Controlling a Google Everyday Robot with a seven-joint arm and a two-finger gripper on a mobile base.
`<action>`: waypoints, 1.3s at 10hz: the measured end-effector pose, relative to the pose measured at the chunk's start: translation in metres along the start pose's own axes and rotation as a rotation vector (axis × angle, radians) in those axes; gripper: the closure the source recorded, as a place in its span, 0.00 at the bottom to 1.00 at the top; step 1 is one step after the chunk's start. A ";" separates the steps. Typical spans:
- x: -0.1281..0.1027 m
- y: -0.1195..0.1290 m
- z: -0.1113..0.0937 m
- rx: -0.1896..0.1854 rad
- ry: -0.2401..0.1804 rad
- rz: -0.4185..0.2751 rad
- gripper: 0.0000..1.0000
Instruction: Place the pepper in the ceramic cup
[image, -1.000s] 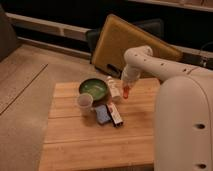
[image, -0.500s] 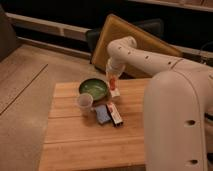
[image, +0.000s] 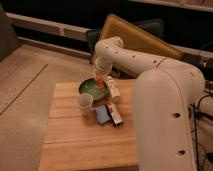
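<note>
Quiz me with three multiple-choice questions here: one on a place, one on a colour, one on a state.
1. Where is the ceramic cup?
A. on the floor
B. on the wooden table, beside the bowl
C. inside the bowl

2. What colour is the bowl?
A. blue
B. black
C. green

3. The pepper is:
A. held in the jaws
B. lying in the cup
C. on the floor

1 B: it stands on the planks next to the bowl.
2 C: its inside shows green.
3 A: the gripper hangs over the bowl, jaws shut on the pepper.
</note>
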 end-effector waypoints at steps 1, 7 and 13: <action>0.000 -0.001 0.000 0.001 0.001 0.002 1.00; -0.014 0.009 -0.007 -0.025 -0.045 -0.048 1.00; 0.014 0.079 -0.010 -0.105 -0.039 -0.215 1.00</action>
